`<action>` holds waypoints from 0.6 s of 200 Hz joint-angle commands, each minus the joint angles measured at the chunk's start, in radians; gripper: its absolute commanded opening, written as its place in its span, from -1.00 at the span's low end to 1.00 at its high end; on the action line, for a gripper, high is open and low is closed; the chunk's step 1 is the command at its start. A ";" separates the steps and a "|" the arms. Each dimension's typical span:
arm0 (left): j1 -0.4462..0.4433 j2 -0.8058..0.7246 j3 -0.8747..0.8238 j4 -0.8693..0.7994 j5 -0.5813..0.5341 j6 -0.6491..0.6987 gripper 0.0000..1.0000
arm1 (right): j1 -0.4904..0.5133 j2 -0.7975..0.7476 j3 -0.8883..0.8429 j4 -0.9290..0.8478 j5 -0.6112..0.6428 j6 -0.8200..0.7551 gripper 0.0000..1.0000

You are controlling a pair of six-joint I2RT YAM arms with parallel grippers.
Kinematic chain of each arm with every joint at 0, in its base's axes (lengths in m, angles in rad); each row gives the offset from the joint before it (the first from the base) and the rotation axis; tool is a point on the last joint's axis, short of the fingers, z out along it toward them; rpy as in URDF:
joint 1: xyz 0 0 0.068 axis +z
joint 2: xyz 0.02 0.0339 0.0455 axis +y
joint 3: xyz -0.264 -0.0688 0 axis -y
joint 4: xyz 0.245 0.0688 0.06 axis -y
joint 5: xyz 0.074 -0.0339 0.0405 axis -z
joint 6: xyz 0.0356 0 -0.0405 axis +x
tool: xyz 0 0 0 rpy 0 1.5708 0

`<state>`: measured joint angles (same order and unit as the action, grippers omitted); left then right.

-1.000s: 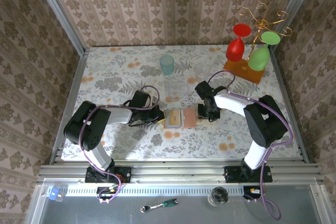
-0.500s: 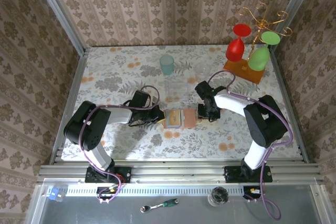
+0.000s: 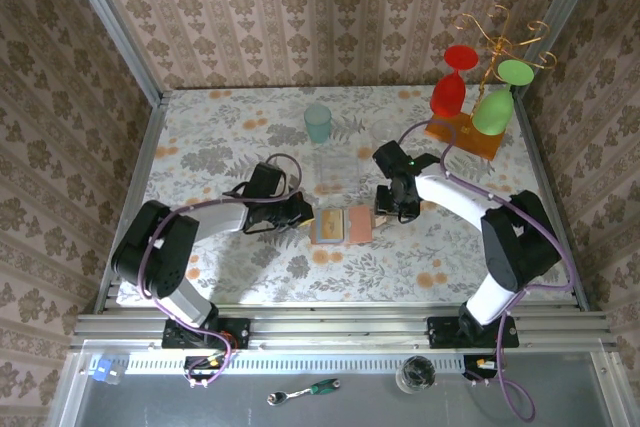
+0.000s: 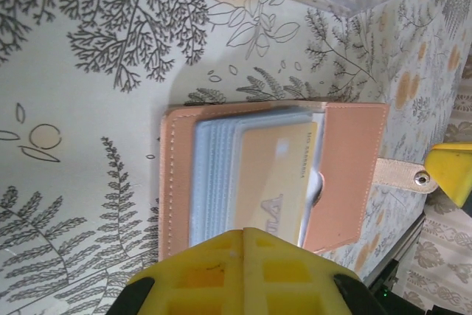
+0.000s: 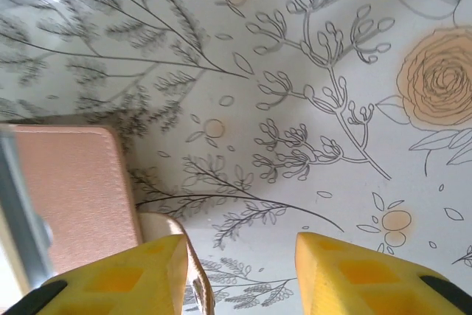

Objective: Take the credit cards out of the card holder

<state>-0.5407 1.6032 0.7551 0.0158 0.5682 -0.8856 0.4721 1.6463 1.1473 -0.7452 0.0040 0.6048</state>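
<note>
**While the wallet lies open, jaws stand at both its ends**

Seen from above, the wallet (image 3: 342, 226) lies spread flat on the flowered surface (image 3: 210, 147), between the two arms. The left jaws, at the wallet's left end, are closed tight. One yellow pad (image 4: 236, 271) overlaps the wallet's border, and whether anything is pinched cannot be told. A pale yellow card (image 4: 274, 182) sits in the wallet's grey-blue sleeves, one end hidden under that pad. A strap (image 4: 402, 173) with a snap projects from the wallet's right end. The right jaws, just above this strap, stand partly open and hold nothing. A clear box (image 3: 337, 169) stands just behind the wallet.
</note>
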 commanded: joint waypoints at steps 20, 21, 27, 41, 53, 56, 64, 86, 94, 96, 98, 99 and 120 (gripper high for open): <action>-0.020 0.011 0.063 -0.046 0.004 0.028 -1.00 | 0.024 -0.031 0.060 -0.035 -0.076 0.015 -0.13; -0.020 0.013 0.064 -0.046 0.006 0.028 -1.00 | 0.025 -0.031 0.061 -0.034 -0.079 0.016 -0.13; -0.026 0.019 0.070 -0.045 0.009 0.029 -1.00 | 0.030 -0.031 0.065 -0.025 -0.096 0.021 -0.13; -0.036 0.037 0.079 -0.033 0.018 0.029 -1.00 | 0.043 -0.027 0.069 0.006 -0.143 0.038 -0.15; -0.042 0.048 0.083 -0.017 0.029 0.026 -1.00 | 0.058 -0.017 0.065 0.049 -0.190 0.061 -0.17; -0.043 0.052 0.083 -0.015 0.031 0.024 -1.00 | 0.062 -0.014 0.065 0.062 -0.205 0.067 -0.18; -0.045 0.060 0.083 -0.005 0.036 0.021 -1.00 | 0.072 -0.002 0.061 0.094 -0.234 0.088 -0.20; -0.051 0.086 0.085 0.008 0.048 0.026 -1.00 | 0.102 0.038 0.053 0.168 -0.300 0.129 -0.22; -0.052 0.095 0.082 0.009 0.048 0.029 -1.00 | 0.112 0.050 0.048 0.194 -0.310 0.137 -0.22; -0.053 0.097 0.082 0.009 0.050 0.029 -1.00 | 0.115 0.052 0.047 0.199 -0.314 0.139 -0.22; -0.052 0.099 0.081 0.009 0.051 0.029 -1.00 | 0.117 0.054 0.046 0.201 -0.316 0.141 -0.23; -0.053 0.101 0.081 0.010 0.051 0.029 -1.00 | 0.119 0.055 0.045 0.202 -0.317 0.142 -0.23; -0.053 0.124 0.065 0.025 0.058 0.028 -1.00 | 0.125 0.082 0.029 0.268 -0.345 0.148 -0.26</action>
<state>-0.5884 1.7008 0.8192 0.0151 0.5999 -0.8780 0.5873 1.6936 1.1866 -0.5709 -0.2661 0.7139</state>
